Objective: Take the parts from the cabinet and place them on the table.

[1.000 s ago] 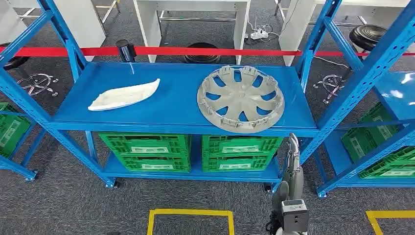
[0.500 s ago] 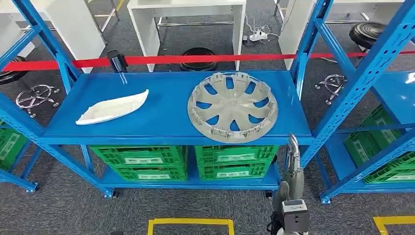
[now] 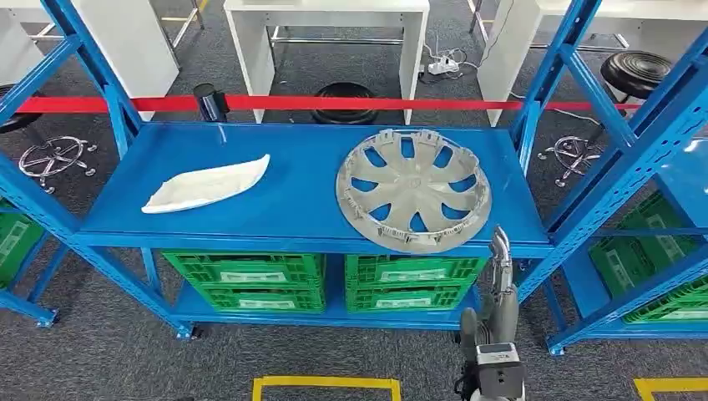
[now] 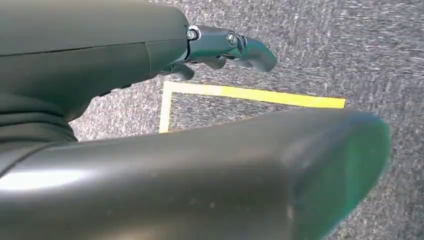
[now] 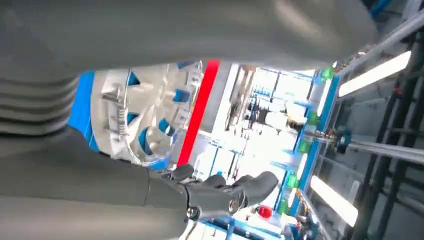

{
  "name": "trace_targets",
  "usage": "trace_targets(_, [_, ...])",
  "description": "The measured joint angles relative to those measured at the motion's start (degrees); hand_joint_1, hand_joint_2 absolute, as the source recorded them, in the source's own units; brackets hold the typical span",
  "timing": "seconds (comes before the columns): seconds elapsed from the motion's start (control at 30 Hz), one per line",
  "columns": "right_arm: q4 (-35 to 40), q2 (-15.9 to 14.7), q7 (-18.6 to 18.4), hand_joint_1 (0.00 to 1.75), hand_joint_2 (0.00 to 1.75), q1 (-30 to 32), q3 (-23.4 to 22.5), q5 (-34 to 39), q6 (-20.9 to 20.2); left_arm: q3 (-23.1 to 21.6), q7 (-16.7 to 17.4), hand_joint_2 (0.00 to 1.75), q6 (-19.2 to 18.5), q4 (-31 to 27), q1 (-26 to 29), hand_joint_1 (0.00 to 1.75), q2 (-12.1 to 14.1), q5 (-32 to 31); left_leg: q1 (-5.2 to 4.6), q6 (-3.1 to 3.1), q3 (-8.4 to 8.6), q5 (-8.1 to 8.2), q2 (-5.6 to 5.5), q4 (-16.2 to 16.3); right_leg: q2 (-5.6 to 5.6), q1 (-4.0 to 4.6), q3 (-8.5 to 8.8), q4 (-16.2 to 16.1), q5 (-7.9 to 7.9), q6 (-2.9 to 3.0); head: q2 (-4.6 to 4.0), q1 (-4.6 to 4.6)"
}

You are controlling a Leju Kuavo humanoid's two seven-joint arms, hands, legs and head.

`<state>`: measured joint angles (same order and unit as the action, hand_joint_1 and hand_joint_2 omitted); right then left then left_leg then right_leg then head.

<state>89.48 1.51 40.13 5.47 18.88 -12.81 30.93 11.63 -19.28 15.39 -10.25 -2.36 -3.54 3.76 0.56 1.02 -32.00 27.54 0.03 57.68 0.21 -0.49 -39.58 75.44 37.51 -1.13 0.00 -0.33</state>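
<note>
On the blue shelf (image 3: 300, 188) lie two parts. A white elongated part (image 3: 204, 184) is on its left half and a grey wheel cover (image 3: 413, 190) on its right half. My right hand (image 3: 499, 252) is raised in front of the shelf's front edge, just below the wheel cover's near right rim, fingers straight and holding nothing. In the right wrist view its fingers (image 5: 225, 192) reach toward the wheel cover (image 5: 145, 115) without touching it. In the left wrist view my left hand (image 4: 225, 47) hangs over the carpet with its fingers out, and it holds nothing.
Green crates (image 3: 246, 276) fill the shelf's lower level. Blue racks with more green crates (image 3: 659, 267) stand on both sides. A red barrier tape (image 3: 334, 103), white tables and black stools lie behind. Yellow floor tape (image 3: 326, 384) marks the carpet near me.
The whole picture has shifted, so the camera has moved. My right hand stays raised before the shelf edge, and both parts lie where they were.
</note>
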Motion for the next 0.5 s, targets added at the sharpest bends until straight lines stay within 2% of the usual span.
trace_targets(0.03, [-0.15,0.0,0.0,0.0,1.75,0.04,0.04,-0.13,0.7,0.11,0.13,0.0,0.02,0.0,0.05,0.0,0.02,0.0,0.0,-0.02,0.0,0.03,-0.02,0.03,-0.01,-0.02,-1.05,1.32,-0.37,-0.01,0.0,0.07])
trace_targets(0.07, [-0.28,-0.09,0.0,0.0,1.75,0.1,0.09,-0.37,1.68,0.13,0.35,0.0,0.02,0.0,0.07,0.0,0.07,-0.02,0.0,-0.05,0.06,0.07,-0.08,0.05,-0.01,-0.05,-0.56,-0.33,-2.14,0.04,0.0,0.13])
trace_targets(0.1, [-0.35,-0.2,0.0,0.0,1.75,0.12,0.15,-0.44,2.45,0.15,0.46,0.0,0.02,0.0,0.07,0.0,0.09,-0.18,0.01,-0.17,0.16,0.15,-0.16,0.09,-0.02,-0.06,1.1,-4.08,-4.63,0.16,0.0,0.24])
trace_targets(0.13, [-0.46,-0.31,-0.02,0.0,1.75,0.13,0.31,-0.41,3.3,0.17,0.7,0.0,0.02,0.0,0.07,0.0,0.11,-0.42,0.01,-0.3,0.29,0.25,-0.23,0.14,-0.03,-0.08,3.73,-9.67,-7.45,0.34,0.0,0.37])
trace_targets(0.17, [-0.46,-0.42,0.0,0.0,1.75,0.12,0.46,-0.41,4.15,0.2,1.07,0.0,-0.2,0.0,0.06,0.0,0.15,-0.72,0.01,-0.54,0.38,0.39,-0.29,0.26,-0.1,-0.08,6.43,-14.98,-9.4,0.55,0.0,0.48])
trace_targets(0.2, [-0.48,-0.5,0.0,0.0,1.75,0.1,0.59,-0.39,4.7,0.2,1.42,0.0,-0.35,0.0,0.06,0.0,0.33,-1.07,-0.29,-0.94,0.33,0.51,-0.3,0.42,-0.15,0.08,6.8,-16.05,-8.7,0.9,0.0,0.5])
trace_targets(0.3, [-0.52,-0.59,-0.02,0.0,1.75,0.19,0.98,-0.24,5.68,0.2,2.45,0.0,-0.7,0.0,0.05,0.0,0.59,-1.57,-0.32,-1.97,0.37,0.53,-0.31,0.11,0.06,0.36,6.63,-16.38,-9.03,1.85,0.0,0.41])
trace_targets(0.37, [-0.55,-0.59,-0.07,0.0,1.75,0.14,0.98,-0.39,5.31,0.2,2.82,0.0,-0.98,-0.02,-0.04,0.0,0.79,-1.57,-0.2,-2.58,0.34,0.91,-0.26,0.48,-0.04,-0.08,6.78,-16.84,-9.43,2.65,0.0,0.41])
trace_targets(0.4, [-0.55,-0.59,-0.11,0.0,1.75,0.07,0.96,-0.48,4.46,0.2,2.71,0.0,-1.24,-0.02,-0.05,0.0,0.65,-1.6,-0.18,-2.88,-0.44,2.43,-0.23,2.5,-0.05,-0.1,6.81,-16.84,-9.42,2.83,0.0,0.07])
trace_targets(0.47, [-0.74,-0.52,-0.09,0.0,1.75,-0.29,0.94,-0.96,2.36,0.2,1.64,0.0,-1.57,-0.02,-0.04,0.0,0.52,-1.71,-0.05,-3.3,-4.66,7.24,-0.23,11.49,-0.12,-0.03,6.63,-16.82,-9.44,3.12,0.0,-0.46])
trace_targets(0.5, [-1.09,-0.41,-0.07,0.0,1.75,-0.52,0.9,-1.22,1.52,0.2,0.85,0.0,-1.57,-0.02,0.03,0.0,0.5,-1.81,-0.07,-3.39,-6.69,8.92,-0.24,15.8,-0.12,0.05,6.55,-16.81,-9.46,3.16,0.0,-0.5])
